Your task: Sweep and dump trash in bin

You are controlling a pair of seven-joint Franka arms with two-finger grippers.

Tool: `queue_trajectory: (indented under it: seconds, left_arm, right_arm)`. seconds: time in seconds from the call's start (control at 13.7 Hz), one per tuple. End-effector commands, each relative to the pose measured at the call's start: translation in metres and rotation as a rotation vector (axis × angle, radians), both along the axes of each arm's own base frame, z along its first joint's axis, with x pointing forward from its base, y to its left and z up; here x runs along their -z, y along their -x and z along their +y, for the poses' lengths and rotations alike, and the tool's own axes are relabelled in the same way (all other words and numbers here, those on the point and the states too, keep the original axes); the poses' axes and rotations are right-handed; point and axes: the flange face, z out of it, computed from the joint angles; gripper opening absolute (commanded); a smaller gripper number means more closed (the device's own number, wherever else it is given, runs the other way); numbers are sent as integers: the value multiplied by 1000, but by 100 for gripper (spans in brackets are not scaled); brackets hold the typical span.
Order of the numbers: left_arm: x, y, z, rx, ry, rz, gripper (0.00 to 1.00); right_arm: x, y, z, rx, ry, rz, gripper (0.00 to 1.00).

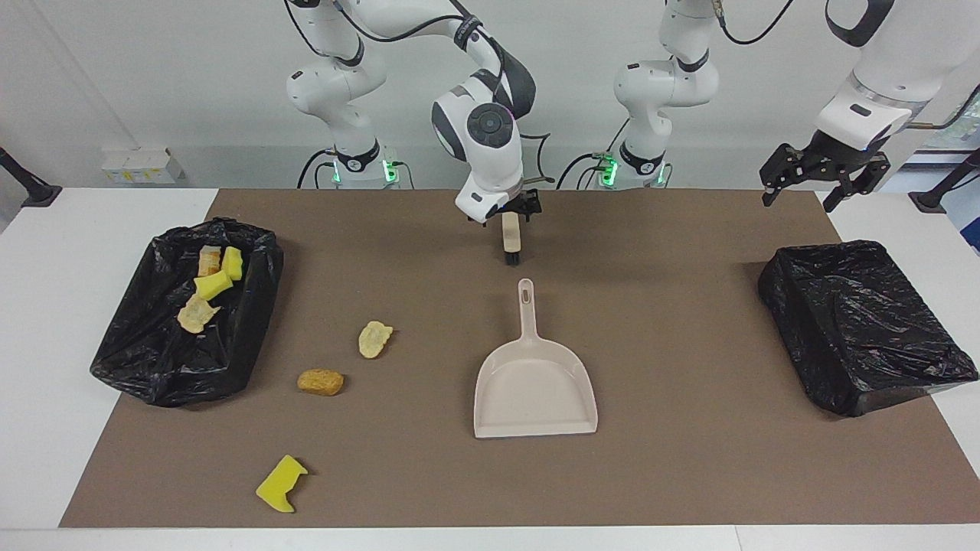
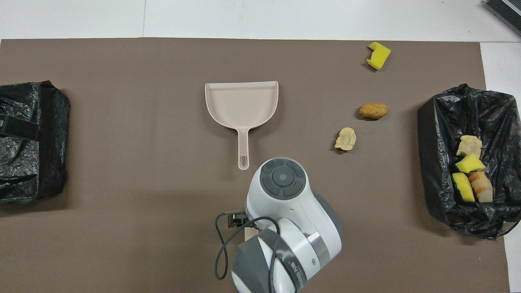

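- Step: dustpan (image 1: pixel 534 383) is parked empty mid-mat, mouth facing away from me. I reckon I'm going for the brush (image 1: pixel 511 243) now, i.e. a sweep round, not a dump.
- R gripper (image 1: pixel 511 210): over the brush handle, fingers apart either side, nothing gripped afaict.
- L gripper (image 1: pixel 823 174): spread wide, empty, waiting over the mat corner at its own end, near the spare bin (image 1: pixel 865 321).
- Next: come down, close on the handle and lift the brush w/o dragging it into the pan.
- Trash: 3 scraps on the mat btw pan and bin (image 1: pixel 138 367): pale tan piece (image 1: pixel 375 339), orange-brown piece (image 1: pixel 320 381), and yellow sponge (image 1: pixel 282 484) farthest from me.
- Abt 4 more scraps already lie in that bin.
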Motion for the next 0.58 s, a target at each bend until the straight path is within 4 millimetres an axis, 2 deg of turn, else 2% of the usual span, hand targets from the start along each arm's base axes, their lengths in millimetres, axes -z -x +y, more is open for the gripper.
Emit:
queue_trajectory:
  seconds: [0.0, 0.22, 0.36, 0.51]
  left_arm:
    - [7, 1, -25, 19, 20, -21, 100]
    - [10, -11, -57, 22, 40, -132, 100]
    - [20, -15, -74, -5, 74, -114, 100]
    - [42, -30, -113, -2, 108, -135, 100]
  right_arm:
    - [6, 47, -15, 59, 36, 12, 100]
    - [17, 88, -20, 117, 24, 38, 100]
    - [28, 111, -5, 128, 29, 15, 100]
    - [44, 127, 7, 114, 1, -37, 100]
